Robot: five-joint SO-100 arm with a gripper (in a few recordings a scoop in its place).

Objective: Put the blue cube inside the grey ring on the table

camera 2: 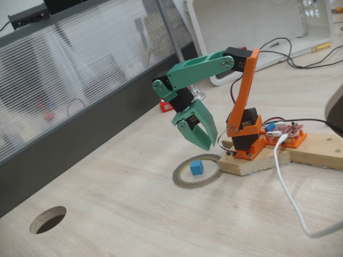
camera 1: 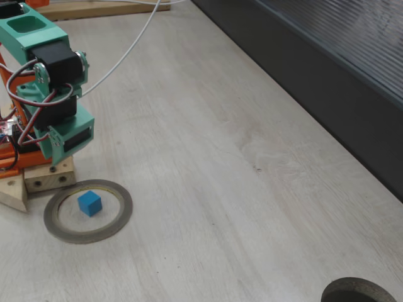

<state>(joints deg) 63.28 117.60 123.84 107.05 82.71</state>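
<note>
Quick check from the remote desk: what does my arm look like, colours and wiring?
Teal-green upper links and gripper with broad pointed fingers; orange lower link and base on pale wood blocks; black servos at the joints; thin red, black and white wires; a white cable trailing across the table.

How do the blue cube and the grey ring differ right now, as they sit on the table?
The blue cube is a small solid block in bright blue; the grey ring is a dull grey-brown hoop, thin, flat and open in the middle. The ring is far wider than the cube, which sits inside its opening, apart from the rim. Both rest on the table, below the gripper, which holds nothing.
</note>
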